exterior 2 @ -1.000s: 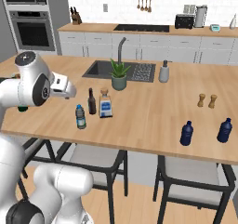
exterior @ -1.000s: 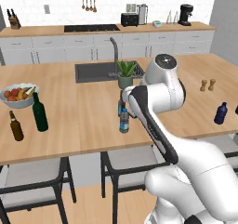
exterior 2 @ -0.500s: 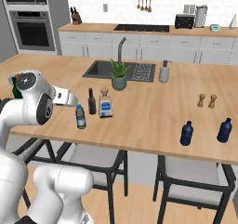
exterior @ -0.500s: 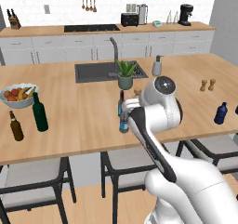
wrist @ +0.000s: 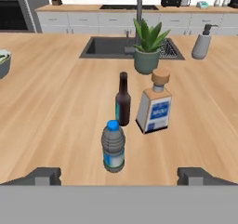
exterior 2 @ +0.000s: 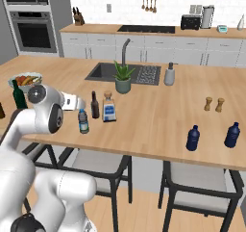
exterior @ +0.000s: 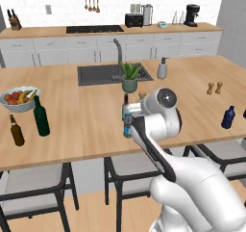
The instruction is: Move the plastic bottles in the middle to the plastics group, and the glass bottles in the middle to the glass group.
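Three bottles stand in the middle of the worktop (wrist: 56, 102), at the centre of the hand view, and they will not handle alike. Largest is the square clear bottle (wrist: 155, 103) with its cork stopper, right of centre: glass, so heavy for its size, stiff, breakable and likely slippery; its flat faces should give the pads a sure seat low on the body, below the shoulder, never on the cork. Next is the slim dark bottle (wrist: 122, 99), just left of it and close beside: also glass, tall and narrow, so easy to tip; I would take it at mid-body rather than at the neck. Smallest and nearest is the water bottle (wrist: 113, 145), lower centre, standing apart in front of the other two: light plastic whose thin wall may give under pressure, best held around the blue label band. The tool (wrist: 119, 175) is released, its two tips spread wide at the bottom edge either side of the water bottle, short of it.
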Robot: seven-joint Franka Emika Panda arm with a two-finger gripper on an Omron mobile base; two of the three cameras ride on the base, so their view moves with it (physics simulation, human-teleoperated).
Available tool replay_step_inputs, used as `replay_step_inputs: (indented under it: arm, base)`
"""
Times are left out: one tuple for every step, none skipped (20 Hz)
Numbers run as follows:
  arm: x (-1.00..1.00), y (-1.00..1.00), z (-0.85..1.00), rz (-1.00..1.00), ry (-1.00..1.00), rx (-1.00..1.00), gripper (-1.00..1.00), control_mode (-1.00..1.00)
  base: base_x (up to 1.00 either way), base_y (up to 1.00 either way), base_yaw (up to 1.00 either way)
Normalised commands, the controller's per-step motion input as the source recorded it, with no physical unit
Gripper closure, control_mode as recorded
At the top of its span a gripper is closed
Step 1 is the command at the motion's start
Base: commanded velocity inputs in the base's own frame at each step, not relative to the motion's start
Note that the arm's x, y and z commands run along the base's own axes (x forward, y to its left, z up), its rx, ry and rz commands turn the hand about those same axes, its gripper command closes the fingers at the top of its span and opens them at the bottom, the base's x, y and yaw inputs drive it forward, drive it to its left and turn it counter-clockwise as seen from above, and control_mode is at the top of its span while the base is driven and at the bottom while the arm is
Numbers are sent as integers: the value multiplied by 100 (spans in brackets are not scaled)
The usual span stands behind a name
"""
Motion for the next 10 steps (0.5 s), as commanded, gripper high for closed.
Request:
replay_step_inputs:
  arm:
    - [53,0,0,0,-9,1,-100,-100]
    - [49,0,0,0,-6,0,-100,-100]
    - [50,8,0,0,-3,0,-100,-100]
    - [46,3,0,0,-2,0,-100,-100]
    - [34,1,0,0,-2,0,-100,-100]
    - [29,17,-9,-3,-2,0,-100,-100]
    - [21,13,-18,-2,-1,0,-100,-100]
    - [16,0,-23,0,0,3,-100,-100]
    - [12,0,-28,0,0,3,-100,-100]
    - [18,1,-21,0,-1,0,-100,-100]
  base:
    - [0,0,0]
    - [0,0,0]
    - [0,0,0]
    - [0,0,0]
    - [0,0,0]
    - [0,0,0]
    - [0,0,0]
    - [0,0,0]
    - [0,0,0]
    - [0,0,0]
